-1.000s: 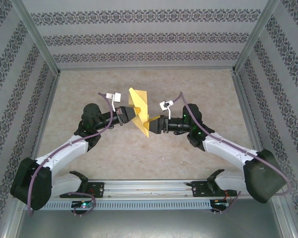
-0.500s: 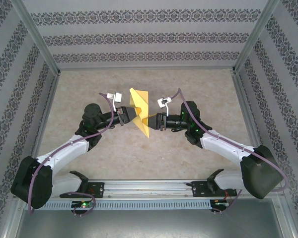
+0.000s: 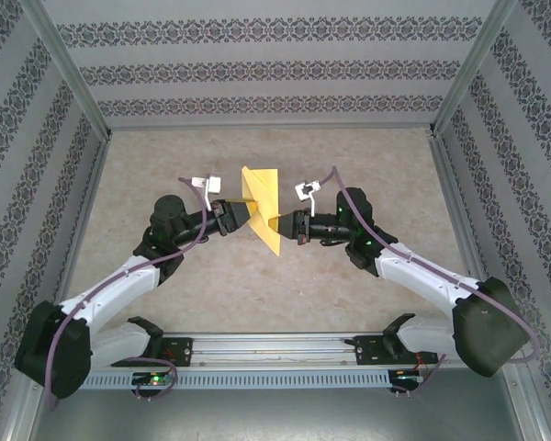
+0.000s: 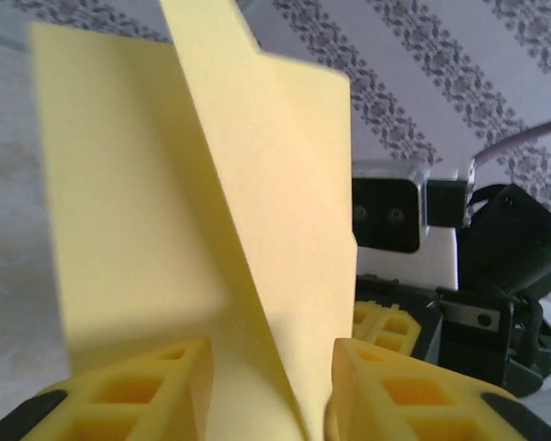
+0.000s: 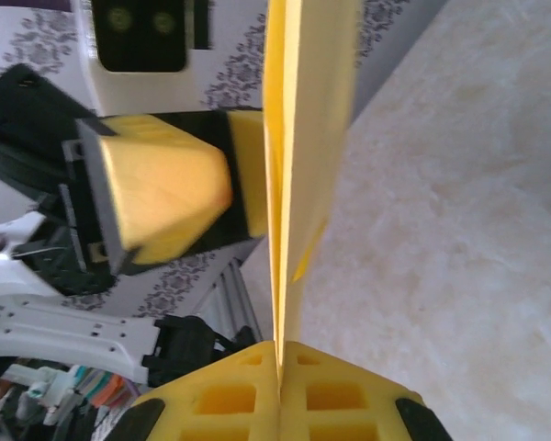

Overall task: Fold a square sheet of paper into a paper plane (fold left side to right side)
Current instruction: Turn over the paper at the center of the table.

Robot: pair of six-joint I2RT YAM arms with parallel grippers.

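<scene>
**Folded yellow paper, held on edge between two grippers**

Item: one sheet of yellow paper (image 3: pixel 262 197), already folded into a pointed, layered shape. It is held upright at the centre of the overhead frame, above the table (image 3: pixel 395 156) and seemingly lifted off it.

Holder, first: one right gripper (image 3: pixel 282 225), placed just right of centre. It is clamped onto the near edge of the paper. In the right wrist view its two fingers (image 5: pixel 220 395) are seen pressed together at the bottom of the frame, with the layers pinched flat between them. This grip is judged to serve as the anchor, so that the folds are stopped from springing apart.

Holder, second: one left gripper (image 3: pixel 241 216), placed just left of centre and facing the first. In the left wrist view its fingers (image 4: pixel 138 386) are seen parted. The paper stands in the gap and a crease runs up the frame, but no pinch is applied. A handover to the right side is judged to be in hand.

Count: paper, one; arms, two; grippers, two; fingers, four; table, one.
</scene>
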